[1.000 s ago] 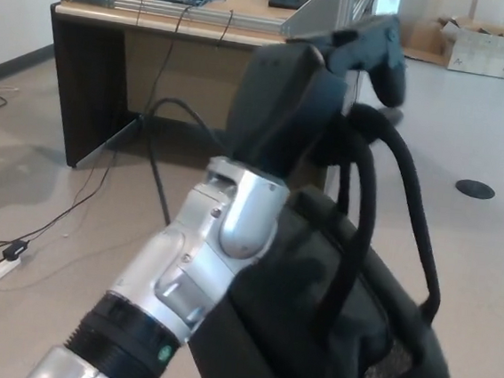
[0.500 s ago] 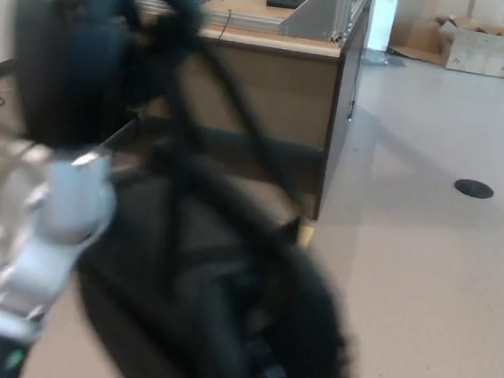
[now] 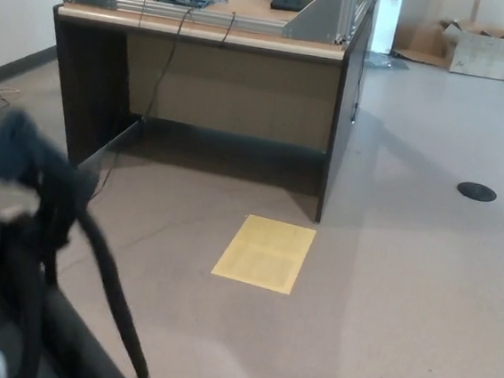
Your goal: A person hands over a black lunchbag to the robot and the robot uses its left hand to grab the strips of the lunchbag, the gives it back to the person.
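- The left hand (image 3: 2, 187) sits at the far left edge of the picture, dark and blurred; whether its fingers are curled or spread cannot be told.
- The straps (image 3: 101, 268) of the black lunchbag (image 3: 67, 350) loop down from that hand toward the near left corner, so the bag appears to hang from it, though the grip itself is not visible.
- Only a sliver of the bag's body shows at the bottom left; the rest is cut off by the frame.
- The right hand is not in view.
- No person shows in the picture, so the receiver's place is unknown.
- The bench (image 3: 213, 33) stands at the far side, with a yellow sheet (image 3: 265, 253) on the floor (image 3: 403, 284) in front of it, near its right leg.
- Judged step: carrying the bag out to hand it back.
- To do it well, keep both straps seated deep in the hand so the bag cannot slide off.
- Move the arm slowly so the hanging bag does not swing, and hold it well apart from the bench edge.
- Release only once the person has taken the weight.
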### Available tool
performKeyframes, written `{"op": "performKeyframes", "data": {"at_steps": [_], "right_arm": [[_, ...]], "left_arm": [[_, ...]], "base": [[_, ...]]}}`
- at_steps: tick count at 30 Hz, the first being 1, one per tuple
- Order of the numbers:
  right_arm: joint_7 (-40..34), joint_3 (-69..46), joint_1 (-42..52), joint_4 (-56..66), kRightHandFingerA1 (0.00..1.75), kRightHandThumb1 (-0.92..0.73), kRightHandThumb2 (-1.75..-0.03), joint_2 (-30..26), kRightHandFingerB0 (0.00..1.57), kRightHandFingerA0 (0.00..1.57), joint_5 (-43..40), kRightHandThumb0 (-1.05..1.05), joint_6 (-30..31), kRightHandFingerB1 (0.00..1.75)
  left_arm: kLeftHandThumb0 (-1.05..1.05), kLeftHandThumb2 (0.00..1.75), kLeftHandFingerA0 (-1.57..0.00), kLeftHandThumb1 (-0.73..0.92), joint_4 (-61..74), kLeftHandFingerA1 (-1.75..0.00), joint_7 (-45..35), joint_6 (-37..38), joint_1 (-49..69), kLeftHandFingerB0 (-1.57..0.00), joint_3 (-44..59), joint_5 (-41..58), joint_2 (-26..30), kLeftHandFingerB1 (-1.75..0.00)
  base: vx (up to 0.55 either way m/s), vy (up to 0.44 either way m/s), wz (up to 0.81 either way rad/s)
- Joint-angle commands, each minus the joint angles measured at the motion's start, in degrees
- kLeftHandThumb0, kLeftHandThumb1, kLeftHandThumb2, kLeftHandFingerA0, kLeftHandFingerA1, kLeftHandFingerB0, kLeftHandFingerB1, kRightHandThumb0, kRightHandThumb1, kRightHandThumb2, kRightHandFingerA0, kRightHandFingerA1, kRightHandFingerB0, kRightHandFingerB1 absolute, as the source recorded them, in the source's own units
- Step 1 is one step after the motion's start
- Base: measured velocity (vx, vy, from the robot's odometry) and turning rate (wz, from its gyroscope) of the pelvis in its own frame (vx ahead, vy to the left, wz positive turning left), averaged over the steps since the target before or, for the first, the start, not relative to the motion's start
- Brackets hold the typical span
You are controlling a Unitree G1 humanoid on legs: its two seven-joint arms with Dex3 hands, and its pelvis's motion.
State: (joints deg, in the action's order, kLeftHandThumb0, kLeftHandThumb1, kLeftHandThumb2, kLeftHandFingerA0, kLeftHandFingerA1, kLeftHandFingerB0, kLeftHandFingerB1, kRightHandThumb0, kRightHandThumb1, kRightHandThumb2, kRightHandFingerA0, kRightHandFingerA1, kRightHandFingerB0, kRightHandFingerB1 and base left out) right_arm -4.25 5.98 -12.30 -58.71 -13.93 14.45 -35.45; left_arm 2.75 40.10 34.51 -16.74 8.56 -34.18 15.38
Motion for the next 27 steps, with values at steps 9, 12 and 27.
{"op": "performKeyframes", "data": {"at_steps": [9, 12, 27], "right_arm": [[-1.4, 0.0, -1.0, -0.5, 0.59, -0.64, -1.03, -1.3, 0.36, 0.47, 0.8, -0.65, -0.2, 0.51], [-2.5, 0.1, -1.4, -0.7, 0.59, -0.64, -1.02, -1.1, 0.38, 0.47, 1.3, -0.65, -0.5, 0.52], [-3.0, 0.7, -2.3, -2.5, 0.59, -0.67, -1.04, -0.6, 0.39, 0.46, 1.9, -0.64, -0.2, 0.52]], "left_arm": [[-0.17, 0.58, -0.88, 0.66, -24.0, -1.75, 13.6, 17.0, 16.8, -0.67, 3.5, -3.0, 2.3, -1.68], [-0.18, 0.58, -0.89, 0.66, -31.5, -1.75, 17.3, 18.9, 16.4, -0.69, 3.4, -4.4, 4.3, -1.68], [-0.21, 0.58, -0.85, 0.69, -45.0, -1.75, 27.1, 21.6, 21.1, -0.63, -2.6, -9.3, 7.9, -1.70]], "base": [[0.00, 0.000, 0.00], [0.00, 0.000, 0.00], [0.00, 0.000, 0.00]]}}
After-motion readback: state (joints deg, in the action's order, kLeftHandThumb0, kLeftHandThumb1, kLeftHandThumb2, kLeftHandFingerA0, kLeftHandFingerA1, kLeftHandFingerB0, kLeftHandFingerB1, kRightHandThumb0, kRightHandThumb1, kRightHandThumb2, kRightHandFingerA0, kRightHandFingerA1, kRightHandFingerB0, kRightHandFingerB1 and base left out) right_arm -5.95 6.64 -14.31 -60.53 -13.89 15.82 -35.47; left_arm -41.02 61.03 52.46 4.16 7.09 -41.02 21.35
